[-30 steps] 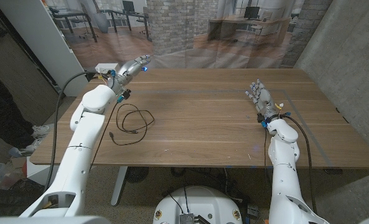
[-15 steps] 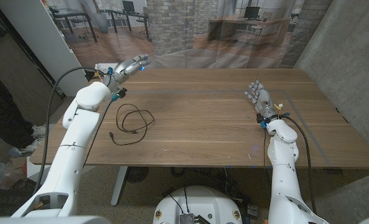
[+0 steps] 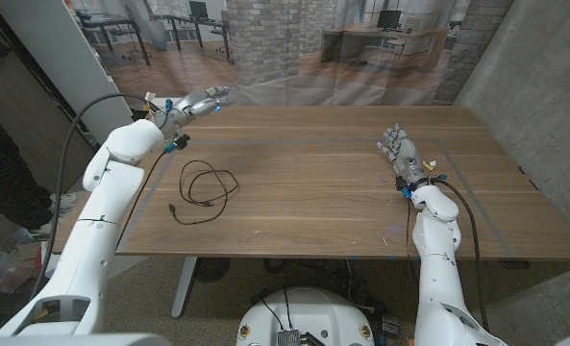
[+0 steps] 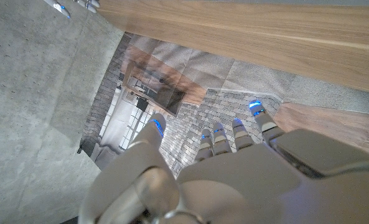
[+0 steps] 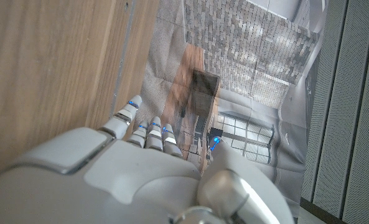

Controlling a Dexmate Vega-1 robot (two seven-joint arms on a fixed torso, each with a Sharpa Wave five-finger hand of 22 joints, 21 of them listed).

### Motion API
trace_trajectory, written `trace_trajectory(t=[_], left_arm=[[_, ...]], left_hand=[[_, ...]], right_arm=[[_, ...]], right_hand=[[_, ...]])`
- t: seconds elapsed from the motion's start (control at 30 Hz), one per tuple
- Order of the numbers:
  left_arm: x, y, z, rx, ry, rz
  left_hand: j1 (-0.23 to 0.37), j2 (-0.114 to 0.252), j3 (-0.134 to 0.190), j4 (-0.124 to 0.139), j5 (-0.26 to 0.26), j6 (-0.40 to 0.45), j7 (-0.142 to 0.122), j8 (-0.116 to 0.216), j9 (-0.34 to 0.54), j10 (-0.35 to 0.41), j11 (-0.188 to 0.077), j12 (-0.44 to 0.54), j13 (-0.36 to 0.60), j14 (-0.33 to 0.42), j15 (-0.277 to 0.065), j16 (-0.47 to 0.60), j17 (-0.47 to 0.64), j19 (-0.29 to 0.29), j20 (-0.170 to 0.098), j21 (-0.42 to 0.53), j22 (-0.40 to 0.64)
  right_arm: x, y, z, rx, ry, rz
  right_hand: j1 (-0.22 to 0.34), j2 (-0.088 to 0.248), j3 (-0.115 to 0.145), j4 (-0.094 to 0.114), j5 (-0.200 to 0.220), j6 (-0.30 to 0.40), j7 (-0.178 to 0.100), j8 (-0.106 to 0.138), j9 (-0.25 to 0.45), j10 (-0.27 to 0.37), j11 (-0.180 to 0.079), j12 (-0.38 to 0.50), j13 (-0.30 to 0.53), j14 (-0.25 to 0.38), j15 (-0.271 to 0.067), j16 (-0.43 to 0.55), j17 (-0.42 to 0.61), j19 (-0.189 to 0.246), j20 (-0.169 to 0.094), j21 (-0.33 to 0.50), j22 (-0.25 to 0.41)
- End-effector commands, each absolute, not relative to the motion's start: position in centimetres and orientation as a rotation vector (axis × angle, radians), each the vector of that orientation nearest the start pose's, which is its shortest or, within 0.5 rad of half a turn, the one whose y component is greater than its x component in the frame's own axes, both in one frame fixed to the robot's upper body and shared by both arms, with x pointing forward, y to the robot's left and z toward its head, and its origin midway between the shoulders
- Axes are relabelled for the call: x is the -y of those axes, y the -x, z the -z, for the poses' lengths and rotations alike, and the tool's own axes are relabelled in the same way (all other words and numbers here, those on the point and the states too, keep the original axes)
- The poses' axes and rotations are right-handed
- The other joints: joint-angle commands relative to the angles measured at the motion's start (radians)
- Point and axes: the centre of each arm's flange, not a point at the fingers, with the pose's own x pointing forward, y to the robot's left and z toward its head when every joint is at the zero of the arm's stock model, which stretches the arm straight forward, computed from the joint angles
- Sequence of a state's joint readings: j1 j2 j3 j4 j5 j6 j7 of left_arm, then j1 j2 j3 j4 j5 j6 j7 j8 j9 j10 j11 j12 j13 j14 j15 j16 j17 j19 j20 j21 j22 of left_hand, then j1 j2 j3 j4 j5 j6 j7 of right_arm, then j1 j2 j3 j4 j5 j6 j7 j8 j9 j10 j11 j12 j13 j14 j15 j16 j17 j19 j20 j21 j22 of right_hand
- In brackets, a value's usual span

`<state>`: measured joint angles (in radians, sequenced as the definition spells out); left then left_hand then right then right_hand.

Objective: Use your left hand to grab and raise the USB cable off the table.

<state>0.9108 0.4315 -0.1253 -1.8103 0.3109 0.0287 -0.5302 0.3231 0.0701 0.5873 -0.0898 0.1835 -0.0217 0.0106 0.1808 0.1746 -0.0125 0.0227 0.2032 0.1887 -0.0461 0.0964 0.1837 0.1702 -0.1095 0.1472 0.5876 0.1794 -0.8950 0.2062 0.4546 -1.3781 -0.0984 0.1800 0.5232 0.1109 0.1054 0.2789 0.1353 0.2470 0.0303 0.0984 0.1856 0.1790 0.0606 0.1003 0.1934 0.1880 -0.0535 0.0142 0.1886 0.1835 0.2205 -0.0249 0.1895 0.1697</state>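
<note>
The left hand [image 3: 196,103] hovers empty, fingers spread, near the table's [image 3: 342,183] far left corner. The cable [image 3: 204,188] lies coiled nearer the front edge. Its thin, flat loops could slip from a shallow grasp.

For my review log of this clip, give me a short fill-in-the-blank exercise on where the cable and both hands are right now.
1. The black USB cable lies loosely coiled on the ___.
2. The ___ hand is raised near the table's far edge, holding nothing.
3. The hand farther from the cable is the ___ hand.

Missing words: table; left; right
</note>
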Motion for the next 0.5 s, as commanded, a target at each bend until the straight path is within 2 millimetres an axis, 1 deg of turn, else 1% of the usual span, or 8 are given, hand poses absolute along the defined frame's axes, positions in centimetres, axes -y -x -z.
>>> trace_trajectory(t=[0.03,0.3,0.5], left_arm=[[-33.8,-54.2,-11.6,0.580,-0.980,0.139],[-34.2,-53.6,-12.0,0.543,-1.035,0.150],[-34.8,-53.3,-12.2,0.511,-1.056,0.161]], left_hand=[[0.017,0.001,0.001,-0.009,-0.005,-0.012,-0.003,0.000,0.003,-0.004,0.009,-0.002,0.005,-0.010,0.005,-0.006,0.005,-0.011,0.006,-0.005,0.005],[0.023,-0.001,-0.001,-0.016,-0.006,-0.016,0.002,0.000,0.004,-0.008,0.011,-0.003,0.005,-0.014,0.007,-0.005,0.005,-0.015,0.009,-0.010,0.005],[0.028,-0.002,-0.002,-0.023,-0.006,-0.021,0.003,0.000,0.004,-0.013,0.014,-0.003,0.006,-0.017,0.007,-0.005,0.005,-0.018,0.012,-0.013,0.006]], right_arm=[[30.5,-63.5,5.9,0.625,-0.097,-0.134],[30.5,-63.4,6.0,0.626,-0.096,-0.134],[30.6,-63.3,6.0,0.625,-0.095,-0.134]], right_hand=[[-0.005,0.002,0.000,-0.004,0.000,0.005,0.007,0.007,0.004,-0.002,0.005,0.004,0.006,-0.002,0.005,0.003,0.004,0.005,0.003,0.006,0.003],[-0.006,0.003,0.000,-0.004,0.000,0.007,0.003,0.008,0.004,-0.001,0.005,0.005,0.005,-0.002,0.005,0.003,0.004,0.005,0.004,0.005,0.003],[-0.006,0.002,0.000,-0.005,0.000,0.007,0.003,0.007,0.004,-0.001,0.005,0.004,0.005,-0.002,0.006,0.003,0.004,0.005,0.004,0.005,0.003]])
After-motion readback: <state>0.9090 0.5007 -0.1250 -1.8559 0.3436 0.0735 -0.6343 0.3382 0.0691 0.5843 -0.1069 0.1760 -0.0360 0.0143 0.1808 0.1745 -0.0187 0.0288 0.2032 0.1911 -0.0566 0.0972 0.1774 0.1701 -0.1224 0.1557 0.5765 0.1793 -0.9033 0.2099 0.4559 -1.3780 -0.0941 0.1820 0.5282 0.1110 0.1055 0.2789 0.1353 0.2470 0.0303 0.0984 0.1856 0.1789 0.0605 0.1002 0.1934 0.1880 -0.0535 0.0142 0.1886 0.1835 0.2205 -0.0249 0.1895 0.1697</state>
